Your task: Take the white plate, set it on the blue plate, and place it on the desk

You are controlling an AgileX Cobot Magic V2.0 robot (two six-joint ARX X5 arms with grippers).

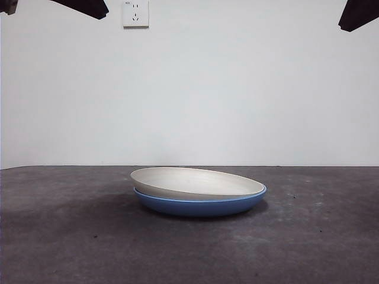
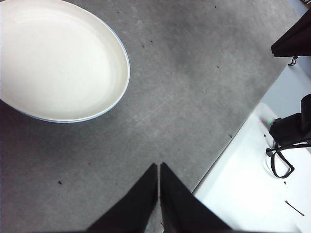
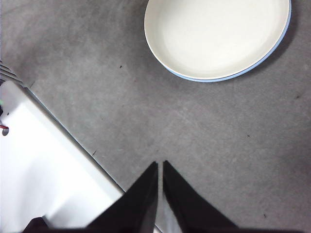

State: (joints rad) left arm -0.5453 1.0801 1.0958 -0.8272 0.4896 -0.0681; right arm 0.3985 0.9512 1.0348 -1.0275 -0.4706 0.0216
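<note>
The white plate (image 1: 195,182) sits tilted inside the blue plate (image 1: 200,204) on the dark grey desk (image 1: 71,236), a wall socket (image 1: 135,13) behind.

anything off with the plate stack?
Yes: the white plate sits tilted in the blue plate, one side riding high above the blue rim and the other tucked inside it. It is not nested flat. Both grippers, left and right, are well clear.

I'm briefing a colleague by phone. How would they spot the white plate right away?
On the dark grey desk, below the wall socket, sits a two-plate stack. The white plate is the upper one, matte cream and slightly tilted, resting in the glossy blue plate.
</note>
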